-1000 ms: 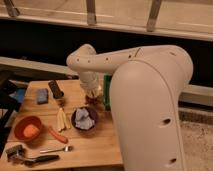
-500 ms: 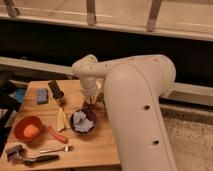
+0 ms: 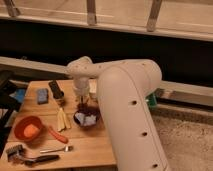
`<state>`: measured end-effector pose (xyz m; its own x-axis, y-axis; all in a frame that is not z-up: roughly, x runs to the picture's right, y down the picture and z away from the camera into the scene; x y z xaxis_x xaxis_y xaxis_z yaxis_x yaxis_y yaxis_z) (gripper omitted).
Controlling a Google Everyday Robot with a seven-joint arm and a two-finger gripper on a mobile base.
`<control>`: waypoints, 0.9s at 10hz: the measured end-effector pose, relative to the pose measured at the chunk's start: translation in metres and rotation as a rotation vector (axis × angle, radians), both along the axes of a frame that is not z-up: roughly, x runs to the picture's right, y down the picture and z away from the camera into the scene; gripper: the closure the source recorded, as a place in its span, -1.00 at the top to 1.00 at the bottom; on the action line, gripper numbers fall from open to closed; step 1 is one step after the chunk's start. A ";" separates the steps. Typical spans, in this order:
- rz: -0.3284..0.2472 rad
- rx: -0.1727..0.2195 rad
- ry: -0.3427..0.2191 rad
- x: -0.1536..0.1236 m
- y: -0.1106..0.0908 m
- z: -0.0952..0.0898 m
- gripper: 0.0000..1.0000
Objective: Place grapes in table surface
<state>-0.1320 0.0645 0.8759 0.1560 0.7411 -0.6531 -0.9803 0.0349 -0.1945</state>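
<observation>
My gripper (image 3: 82, 101) hangs from the white arm over the middle of the table surface (image 3: 85, 150), a light brown plank top. A dark reddish-purple lump, the grapes (image 3: 82, 106), shows right under the gripper, at the back rim of a dark round bowl (image 3: 86, 119) with pale blue contents. The grapes are held. The bulky arm hides the table's right side.
An orange bowl (image 3: 27, 129) sits at the left with a carrot (image 3: 57, 134) beside it. Yellow strips (image 3: 62, 120) lie left of the dark bowl. A blue sponge (image 3: 42, 95) and a dark block (image 3: 56, 90) are at the back left. A brush (image 3: 15, 151) and a spoon (image 3: 56, 149) lie at the front.
The arm has swung left, carrying the gripper a little to the left and lower over the back rim of the dark bowl. The dark bowl and its contents have shifted a little; the other items on the table have not moved.
</observation>
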 end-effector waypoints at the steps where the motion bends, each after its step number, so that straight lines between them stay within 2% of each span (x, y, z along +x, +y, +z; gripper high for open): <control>1: 0.010 0.015 -0.026 -0.008 -0.002 0.002 -0.73; 3: 0.010 0.047 -0.065 -0.022 -0.007 -0.004 -0.32; 7: -0.005 0.132 -0.076 -0.026 -0.031 -0.035 0.46; 8: -0.011 0.144 -0.084 -0.031 -0.036 -0.040 0.59; 9: -0.013 0.148 -0.091 -0.035 -0.037 -0.040 0.60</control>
